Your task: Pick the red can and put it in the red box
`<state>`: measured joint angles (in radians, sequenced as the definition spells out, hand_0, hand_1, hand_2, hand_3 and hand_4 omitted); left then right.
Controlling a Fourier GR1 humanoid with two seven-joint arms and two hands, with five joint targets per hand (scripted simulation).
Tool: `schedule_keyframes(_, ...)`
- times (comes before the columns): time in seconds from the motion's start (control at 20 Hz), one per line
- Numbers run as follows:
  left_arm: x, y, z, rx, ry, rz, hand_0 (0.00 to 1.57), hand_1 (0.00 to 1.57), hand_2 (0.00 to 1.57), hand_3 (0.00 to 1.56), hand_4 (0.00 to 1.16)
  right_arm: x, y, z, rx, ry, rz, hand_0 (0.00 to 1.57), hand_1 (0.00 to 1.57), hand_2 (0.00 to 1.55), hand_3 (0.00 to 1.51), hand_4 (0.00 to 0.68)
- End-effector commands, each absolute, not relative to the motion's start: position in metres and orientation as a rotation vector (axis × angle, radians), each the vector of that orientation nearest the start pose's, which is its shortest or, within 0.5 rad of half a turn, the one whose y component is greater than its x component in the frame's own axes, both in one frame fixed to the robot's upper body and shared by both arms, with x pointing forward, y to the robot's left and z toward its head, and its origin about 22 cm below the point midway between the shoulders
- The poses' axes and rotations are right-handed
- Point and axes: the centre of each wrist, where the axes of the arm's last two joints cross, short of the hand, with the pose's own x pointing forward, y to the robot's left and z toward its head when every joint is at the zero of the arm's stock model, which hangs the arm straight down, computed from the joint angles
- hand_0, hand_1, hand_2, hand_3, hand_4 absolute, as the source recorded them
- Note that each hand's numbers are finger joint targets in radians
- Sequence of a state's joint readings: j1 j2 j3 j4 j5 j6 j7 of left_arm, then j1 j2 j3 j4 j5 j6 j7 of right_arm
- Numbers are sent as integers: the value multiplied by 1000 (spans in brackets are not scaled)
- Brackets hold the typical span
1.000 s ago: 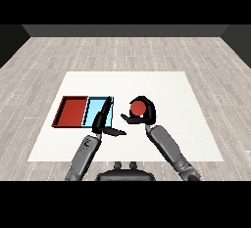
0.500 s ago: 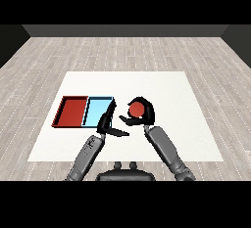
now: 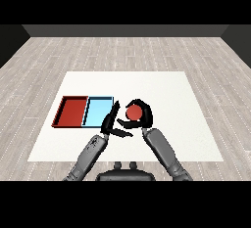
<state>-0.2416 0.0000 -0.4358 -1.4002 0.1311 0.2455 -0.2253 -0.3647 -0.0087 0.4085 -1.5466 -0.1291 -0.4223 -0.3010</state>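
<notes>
1. The round red can (image 3: 133, 111) was held in the curled black right hand (image 3: 143, 118), mid-table.
2. The shallow red tray (image 3: 72, 111) lay leftward, beside the light blue tray (image 3: 99, 111).
3. The left hand (image 3: 112, 123) was seen straight-fingered, just beside the can.

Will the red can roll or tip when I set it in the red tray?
Probably stiff: the red can keeps its round shape inside the curled right hand. Its round side could roll if laid down. Upright on the red tray's flat floor it should stand.
</notes>
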Motion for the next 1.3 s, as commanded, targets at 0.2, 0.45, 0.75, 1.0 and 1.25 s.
schedule_keyframes(0.2, 270, 89, -9, -299, -1786, -169, 0, 0, 0, 0, 0, 282, -88, 74, 278, -2110, 11, 1459, 1459, 1435, 1403, 654)
schedule_keyframes(0.45, 266, 72, 0, -342, -1747, -159, 0, 0, 0, 0, 0, 278, -65, 74, 307, -2110, -10, 1515, 1515, 1457, 1416, 660)
schedule_keyframes(0.75, 284, 83, 14, -378, -1770, -162, 0, 0, 0, 0, 0, 279, -63, 75, 321, -2086, -19, 1532, 1532, 1462, 1417, 658)
schedule_keyframes(1.0, 276, 65, 23, -394, -1772, -133, 0, 0, 0, 0, 0, 282, -59, 78, 334, -2104, -11, 1510, 1510, 1461, 1406, 639)
schedule_keyframes(1.25, 281, 74, 5, -235, -1720, 53, 1447, 1447, 1478, 1424, 1113, 271, -55, 90, 360, -2078, 18, 1560, 1560, 1467, 1397, 654)
